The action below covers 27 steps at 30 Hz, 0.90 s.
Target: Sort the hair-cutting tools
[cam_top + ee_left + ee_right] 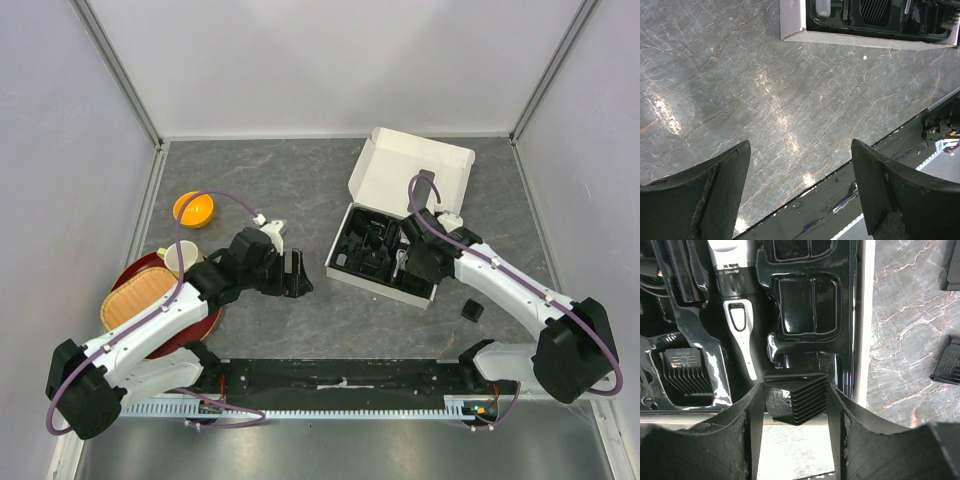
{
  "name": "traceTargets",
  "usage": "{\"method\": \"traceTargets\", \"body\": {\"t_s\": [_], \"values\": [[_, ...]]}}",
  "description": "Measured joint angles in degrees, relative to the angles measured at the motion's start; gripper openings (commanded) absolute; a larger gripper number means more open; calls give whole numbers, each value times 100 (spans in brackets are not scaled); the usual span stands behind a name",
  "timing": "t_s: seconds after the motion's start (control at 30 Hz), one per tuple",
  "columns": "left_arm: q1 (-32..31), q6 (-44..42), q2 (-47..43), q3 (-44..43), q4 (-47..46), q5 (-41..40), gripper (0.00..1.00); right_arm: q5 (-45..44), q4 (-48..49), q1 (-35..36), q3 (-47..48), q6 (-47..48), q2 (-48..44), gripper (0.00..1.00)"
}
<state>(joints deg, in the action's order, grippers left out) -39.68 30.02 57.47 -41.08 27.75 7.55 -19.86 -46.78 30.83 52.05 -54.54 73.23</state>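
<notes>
We see the right jaws clamped on a black guard comb (800, 401) at the edge of the black tray (840, 315), while the left jaws hang spread wide, holding nothing, over the grey marbled counter (790, 100).

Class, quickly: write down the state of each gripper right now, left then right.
Left gripper: open, holding nothing.
Right gripper: closed on a black guard comb.
</notes>
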Motion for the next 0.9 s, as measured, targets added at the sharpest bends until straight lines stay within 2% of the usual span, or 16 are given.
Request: {"method": "traceTargets", "body": {"t_s": [0.43, 0.9], "values": [[0, 0, 13, 0, 0, 0, 88, 205, 195, -175, -376, 37, 50, 32], [0, 0, 13, 0, 0, -24, 88, 50, 433, -179, -452, 37, 273, 44]]}}
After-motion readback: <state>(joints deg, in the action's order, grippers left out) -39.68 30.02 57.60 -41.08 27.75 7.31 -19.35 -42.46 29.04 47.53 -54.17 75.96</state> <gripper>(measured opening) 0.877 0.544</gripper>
